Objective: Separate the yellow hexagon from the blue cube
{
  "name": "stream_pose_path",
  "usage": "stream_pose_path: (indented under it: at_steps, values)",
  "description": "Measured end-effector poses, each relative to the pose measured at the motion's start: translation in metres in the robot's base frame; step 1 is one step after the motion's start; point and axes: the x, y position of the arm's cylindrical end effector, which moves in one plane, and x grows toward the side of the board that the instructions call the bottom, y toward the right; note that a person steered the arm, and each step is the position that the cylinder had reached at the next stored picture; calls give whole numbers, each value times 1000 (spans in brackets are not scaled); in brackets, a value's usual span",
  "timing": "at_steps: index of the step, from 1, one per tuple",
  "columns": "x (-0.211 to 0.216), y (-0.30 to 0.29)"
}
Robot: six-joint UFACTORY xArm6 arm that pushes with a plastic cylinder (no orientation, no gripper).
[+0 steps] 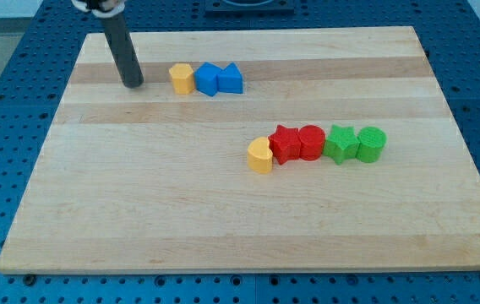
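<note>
The yellow hexagon [182,78] sits near the view's top, left of centre, touching the blue cube [208,78] on its right. A blue triangular block [231,78] touches the cube's right side. The three form a short row. My tip [133,84] rests on the board to the left of the yellow hexagon, a small gap away, touching no block.
A second row lies right of centre: a yellow heart-like block [259,156], a red star-like block [285,144], a red cylinder [311,141], a green star-like block [340,143], a green cylinder [371,143]. The wooden board [139,211] lies on a blue perforated surface [3,76].
</note>
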Motion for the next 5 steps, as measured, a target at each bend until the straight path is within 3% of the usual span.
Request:
stream_pose_path:
  at_steps: [2,5]
  values:
    - [-9,83]
    - [54,93]
